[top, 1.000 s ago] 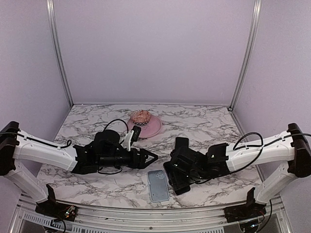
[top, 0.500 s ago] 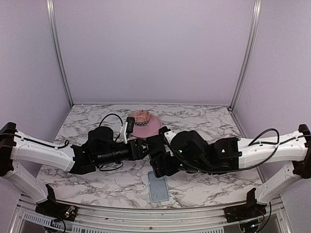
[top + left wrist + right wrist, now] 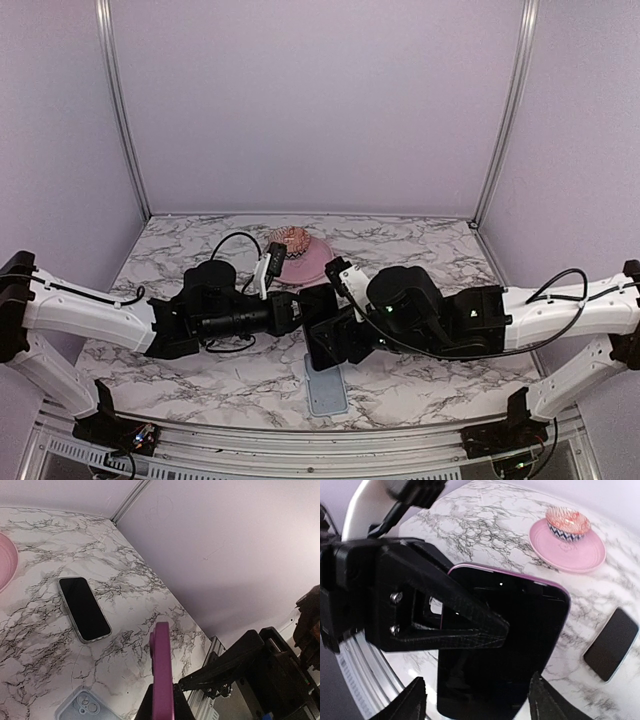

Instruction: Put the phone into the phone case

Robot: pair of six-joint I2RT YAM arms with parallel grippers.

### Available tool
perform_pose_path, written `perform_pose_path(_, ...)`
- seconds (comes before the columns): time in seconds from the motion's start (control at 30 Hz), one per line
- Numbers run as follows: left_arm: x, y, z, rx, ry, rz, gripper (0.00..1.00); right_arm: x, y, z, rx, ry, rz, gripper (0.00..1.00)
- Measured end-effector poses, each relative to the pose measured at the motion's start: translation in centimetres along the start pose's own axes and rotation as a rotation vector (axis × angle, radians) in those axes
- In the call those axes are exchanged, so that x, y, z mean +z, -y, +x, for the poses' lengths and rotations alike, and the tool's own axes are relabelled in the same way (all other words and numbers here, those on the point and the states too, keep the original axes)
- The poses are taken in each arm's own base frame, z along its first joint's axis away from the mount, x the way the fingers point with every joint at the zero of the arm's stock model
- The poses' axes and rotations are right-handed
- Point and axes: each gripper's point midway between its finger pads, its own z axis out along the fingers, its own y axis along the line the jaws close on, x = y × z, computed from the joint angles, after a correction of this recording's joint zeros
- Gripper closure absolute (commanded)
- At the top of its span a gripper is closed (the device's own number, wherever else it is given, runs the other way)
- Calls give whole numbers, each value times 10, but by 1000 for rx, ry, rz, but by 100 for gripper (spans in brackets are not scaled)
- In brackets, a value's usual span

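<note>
Though tight in left hand (image 3: 161, 706), phone (image 3: 512, 645) perhaps also in spread right hand (image 3: 480, 700), near grey slab (image 3: 326, 385).

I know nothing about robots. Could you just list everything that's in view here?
table: one, white marble, under everything
held phone: one, black screen with pink edge, in mid-air
second phone: one, black with pale edge, flat on table
slab with camera square: one, grey-blue, near table edge
plate: one, pink, far side
bowl: one, red-patterned, on plate
left gripper: one, black, shut on held phone
right gripper: one, black, open around held phone's end
</note>
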Motion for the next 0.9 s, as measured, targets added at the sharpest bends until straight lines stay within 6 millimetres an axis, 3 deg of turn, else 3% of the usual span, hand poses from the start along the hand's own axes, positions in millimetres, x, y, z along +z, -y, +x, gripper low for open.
perform_pose_path(0.07,-1,1,4,18,-16,12,100,-6,0,1,-12,0,-16,2)
perform_pose_path(0.23,-6,15,13,119,-65,84,100,-40,3,3,-87,14,-152,1)
perform_pose_path(0.4,-18,46,25,248,-113,217,100,-72,10,-16,-155,114,-330,3)
perform_pose_path(0.53,-27,72,36,341,-139,319,100,-77,4,-28,-218,139,-501,22)
perform_pose_path(0.7,-33,87,43,409,-145,376,100,-68,-14,-20,-256,68,-665,49)
perform_pose_path(0.9,-32,90,46,435,-149,388,100,-74,-28,-10,-269,35,-783,59)
